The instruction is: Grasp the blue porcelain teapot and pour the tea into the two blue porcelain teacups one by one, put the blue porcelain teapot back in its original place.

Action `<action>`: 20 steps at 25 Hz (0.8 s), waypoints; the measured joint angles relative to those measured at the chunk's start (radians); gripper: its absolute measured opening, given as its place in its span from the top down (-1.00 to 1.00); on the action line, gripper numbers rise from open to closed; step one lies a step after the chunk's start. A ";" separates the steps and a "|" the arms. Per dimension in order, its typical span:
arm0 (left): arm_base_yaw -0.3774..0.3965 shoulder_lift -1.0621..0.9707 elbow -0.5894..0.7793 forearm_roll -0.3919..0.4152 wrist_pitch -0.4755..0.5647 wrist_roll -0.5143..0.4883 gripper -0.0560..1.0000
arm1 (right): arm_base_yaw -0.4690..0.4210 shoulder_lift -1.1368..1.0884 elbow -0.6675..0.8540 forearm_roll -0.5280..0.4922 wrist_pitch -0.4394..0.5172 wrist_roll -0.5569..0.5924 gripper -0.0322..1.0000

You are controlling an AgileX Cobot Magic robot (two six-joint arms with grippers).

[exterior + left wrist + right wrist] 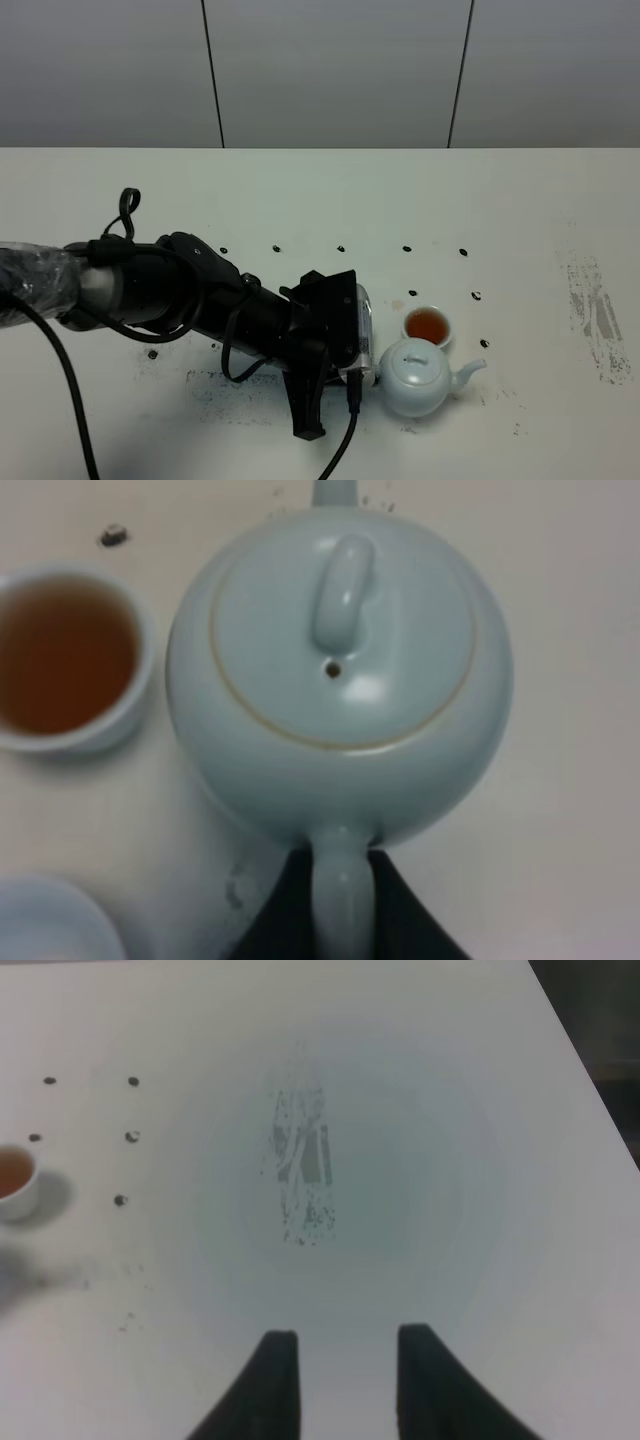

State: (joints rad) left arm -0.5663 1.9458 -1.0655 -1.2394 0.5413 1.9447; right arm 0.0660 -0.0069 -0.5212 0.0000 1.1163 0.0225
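So one teacup has tea, the other teacup looks empty, and the left gripper pinches the blue teapot tight by its handle.

A grey panelled wall is filling the top of the frame, dark seams running down it. A white table is spreading below, showing black dots and a scuffed patch at right.

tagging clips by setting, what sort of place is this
Most likely a robotics lab or test room, not a kitchen: a bare white table with black marker dots, plain grey wall panels behind it, and a black robot arm at the blue porcelain teapot and a teacup of tea.
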 joint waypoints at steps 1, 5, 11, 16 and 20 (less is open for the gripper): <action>0.000 -0.022 0.000 0.006 -0.001 0.000 0.76 | 0.000 0.000 0.000 0.000 0.000 0.000 0.50; 0.013 -0.119 -0.018 0.083 -0.012 -0.006 0.76 | 0.000 0.000 0.000 0.000 0.000 0.000 0.50; 0.090 -0.135 -0.160 0.354 0.034 -0.221 0.76 | 0.000 0.000 0.000 0.000 0.000 0.000 0.50; 0.160 -0.103 -0.287 0.605 0.105 -0.302 0.76 | 0.000 0.000 0.000 0.000 0.000 0.000 0.50; 0.211 -0.057 -0.352 0.719 0.184 -0.286 0.76 | 0.000 0.000 0.000 0.000 0.000 0.000 0.50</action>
State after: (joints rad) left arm -0.3557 1.8884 -1.4173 -0.5201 0.7254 1.6587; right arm 0.0660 -0.0069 -0.5212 0.0000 1.1163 0.0225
